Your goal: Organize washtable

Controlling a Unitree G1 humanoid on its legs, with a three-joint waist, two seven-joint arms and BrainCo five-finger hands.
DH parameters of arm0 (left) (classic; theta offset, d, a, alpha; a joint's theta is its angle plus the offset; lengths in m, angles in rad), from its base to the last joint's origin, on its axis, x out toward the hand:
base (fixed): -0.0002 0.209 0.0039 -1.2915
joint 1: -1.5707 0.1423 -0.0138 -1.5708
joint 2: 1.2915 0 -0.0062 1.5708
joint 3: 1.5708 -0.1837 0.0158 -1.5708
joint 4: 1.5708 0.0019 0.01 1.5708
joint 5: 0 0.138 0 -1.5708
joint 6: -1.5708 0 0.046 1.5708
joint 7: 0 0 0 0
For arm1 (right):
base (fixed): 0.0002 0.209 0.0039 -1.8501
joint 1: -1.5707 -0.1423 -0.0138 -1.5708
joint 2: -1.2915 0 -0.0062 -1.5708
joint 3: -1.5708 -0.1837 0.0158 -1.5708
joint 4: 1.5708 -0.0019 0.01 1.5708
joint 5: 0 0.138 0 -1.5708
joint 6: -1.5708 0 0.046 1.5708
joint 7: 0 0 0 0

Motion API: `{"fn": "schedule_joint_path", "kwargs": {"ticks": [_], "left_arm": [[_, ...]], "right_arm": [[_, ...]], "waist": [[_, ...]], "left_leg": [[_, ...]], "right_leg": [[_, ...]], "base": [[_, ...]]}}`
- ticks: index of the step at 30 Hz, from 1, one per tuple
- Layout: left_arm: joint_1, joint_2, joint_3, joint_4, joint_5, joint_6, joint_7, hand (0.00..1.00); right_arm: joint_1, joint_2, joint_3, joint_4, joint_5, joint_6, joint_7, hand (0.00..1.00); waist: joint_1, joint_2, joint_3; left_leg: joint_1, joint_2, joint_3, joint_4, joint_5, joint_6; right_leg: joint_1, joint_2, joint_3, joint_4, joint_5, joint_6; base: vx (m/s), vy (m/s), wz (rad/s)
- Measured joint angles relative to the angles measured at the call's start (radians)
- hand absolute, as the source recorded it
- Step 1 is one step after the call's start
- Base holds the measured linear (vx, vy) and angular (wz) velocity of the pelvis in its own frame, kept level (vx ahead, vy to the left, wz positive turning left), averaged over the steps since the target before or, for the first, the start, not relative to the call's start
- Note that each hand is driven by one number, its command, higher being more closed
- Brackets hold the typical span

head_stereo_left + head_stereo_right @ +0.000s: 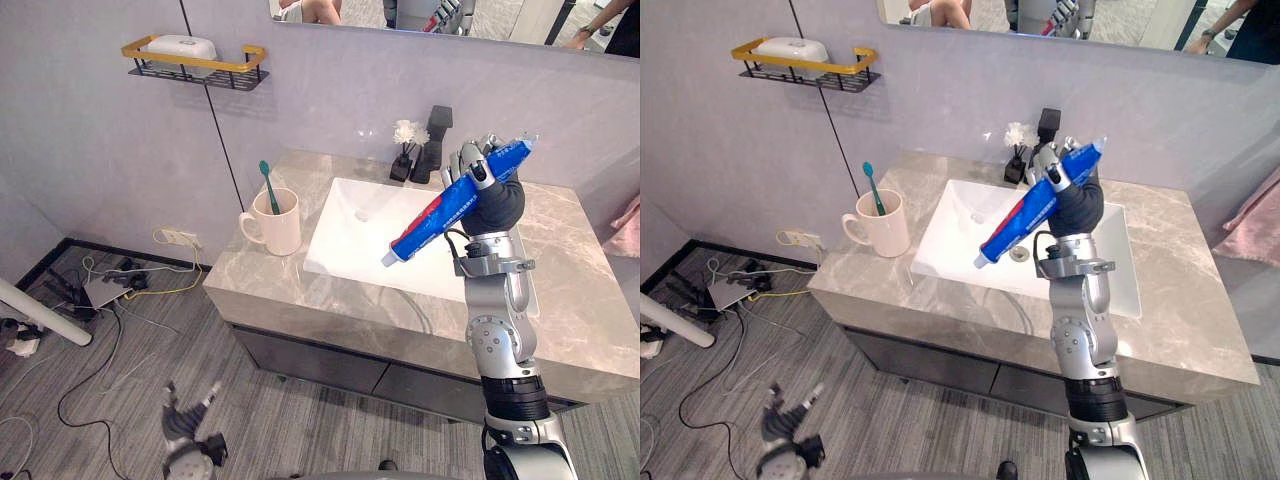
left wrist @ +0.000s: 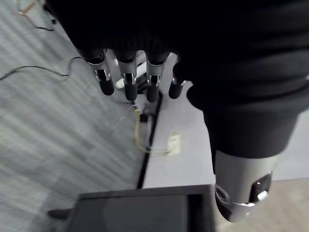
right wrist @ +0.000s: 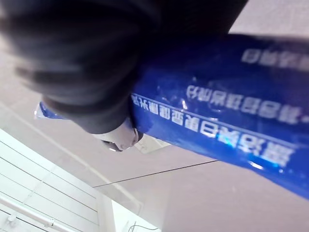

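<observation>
Right hand (image 1: 470,165) is the one to watch, raised high over the sink basin (image 1: 350,235) on an upright forearm; its fingers are curled tight round a blue toothpaste tube (image 1: 450,205), gripping the upper part near the crimped end; the tube slants down and to the left, white cap lowest, hanging in the air clear of the worktop (image 1: 560,290) and touching nothing but the hand; in the right wrist view the blue body runs right across the palm, so the hold looks firm. Over on the left of the basin stands a cream mug (image 1: 280,225) with a green toothbrush (image 1: 268,187) leaning in it, and that looks like the likely home for the tube, though that's my reading, not a given. To do it well: carry the tube left across the basin while it is high, bring the cap end over the mug's mouth on the side away from the brush, tilt it nearer upright, then lower gently; the mug sits near the worktop's left edge, so a sideways nudge could tip it or push it off; let go only once the cap rests on the mug's bottom. Left hand (image 2: 128,77) hangs low over the floor, fingers loose and holding nothing.
</observation>
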Motion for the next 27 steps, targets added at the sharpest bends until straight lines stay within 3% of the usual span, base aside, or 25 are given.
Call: {"fn": "schedule_joint_path", "kwargs": {"ticks": [5,8,14,18,27], "left_arm": [[-0.003,0.002,-0.036,0.056,0.001,0.006,-0.041,0.00],[-0.006,0.029,-0.120,0.102,0.001,0.005,-0.070,0.00],[-0.007,0.062,-0.184,0.133,0.002,0.001,-0.087,0.00],[-0.012,0.110,-0.219,0.171,0.003,-0.013,-0.103,0.00],[-0.032,0.153,-0.261,0.210,0.003,-0.026,-0.123,0.00]], "right_arm": [[-0.016,0.007,-0.001,0.000,-0.078,-0.003,-0.027,1.00],[-0.081,-0.002,0.002,0.012,-0.131,-0.008,-0.052,1.00],[-0.234,-0.063,0.035,0.079,-0.186,-0.019,-0.084,1.00],[-0.323,-0.072,0.057,0.167,-0.213,-0.019,-0.114,1.00],[-0.485,-0.108,0.083,0.308,-0.314,-0.018,-0.179,1.00]], "waist": [[0.018,0.000,0.001],[0.023,0.000,0.006],[0.049,-0.007,0.019],[0.056,-0.019,0.027],[0.106,-0.041,0.051]], "left_leg": [[0.000,0.000,-0.015,0.004,0.000,0.000],[-0.009,0.000,-0.037,0.013,0.000,0.000],[-0.020,0.004,-0.050,0.020,0.001,-0.002],[-0.033,0.002,-0.070,0.022,0.002,-0.003],[-0.071,-0.001,-0.104,0.046,0.002,-0.003]], "right_leg": [[0.007,-0.002,-0.010,0.000,-0.001,0.000],[0.012,-0.002,-0.028,0.000,-0.002,-0.001],[0.012,0.002,-0.040,0.000,-0.003,-0.003],[0.010,0.000,-0.060,0.000,-0.005,-0.004],[-0.005,0.001,-0.095,0.000,-0.007,-0.003]], "base": [[-0.03,-0.007,0.07],[-0.05,-0.016,0.18],[-0.02,-0.008,0.07],[0.00,0.005,0.12],[0.02,0.006,0.14]]}}
